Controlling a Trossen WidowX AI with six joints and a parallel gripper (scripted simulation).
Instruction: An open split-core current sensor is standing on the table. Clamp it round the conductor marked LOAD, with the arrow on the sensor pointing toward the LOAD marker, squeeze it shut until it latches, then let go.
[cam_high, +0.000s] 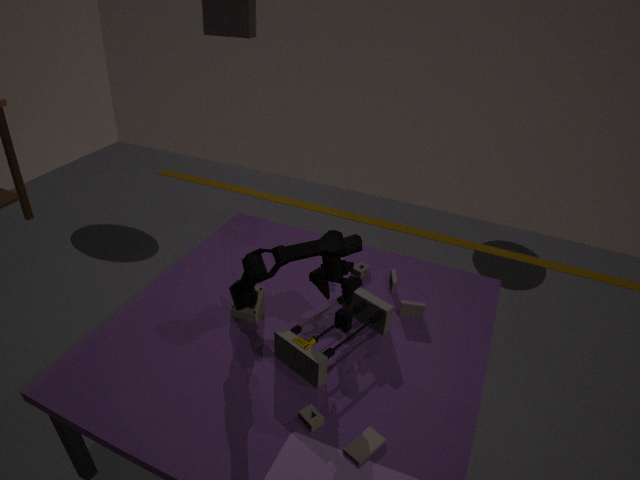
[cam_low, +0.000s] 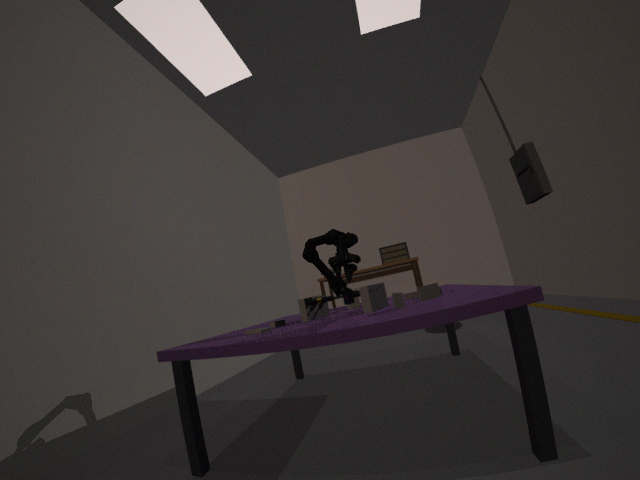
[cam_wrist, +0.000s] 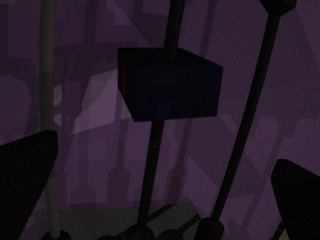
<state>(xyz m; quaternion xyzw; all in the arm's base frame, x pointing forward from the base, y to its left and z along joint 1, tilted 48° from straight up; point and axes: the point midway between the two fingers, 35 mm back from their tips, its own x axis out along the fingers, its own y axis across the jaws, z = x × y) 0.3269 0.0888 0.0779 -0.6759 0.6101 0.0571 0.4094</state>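
The dark sensor (cam_high: 343, 319) (cam_low: 348, 296) (cam_wrist: 172, 92) sits as a closed-looking block round the middle conductor (cam_high: 325, 331) (cam_wrist: 151, 170), between the two end blocks. The yellow marker (cam_high: 303, 342) is at the near end of that conductor; its lettering is too small to read surely. A thin red line shows on the sensor's left side in the wrist view. The arrow and the latch cannot be made out. My gripper (cam_high: 337, 300) (cam_wrist: 170, 156) is wide open and empty above the sensor, its fingers well apart and clear of it.
A pale conductor (cam_high: 320, 313) (cam_wrist: 46, 75) and a dark conductor (cam_high: 354, 338) (cam_wrist: 250, 105) run on either side. The near end block (cam_high: 299, 369) and far end block (cam_high: 379, 316) stand upright. Several small pale blocks lie around the purple table (cam_high: 170, 382).
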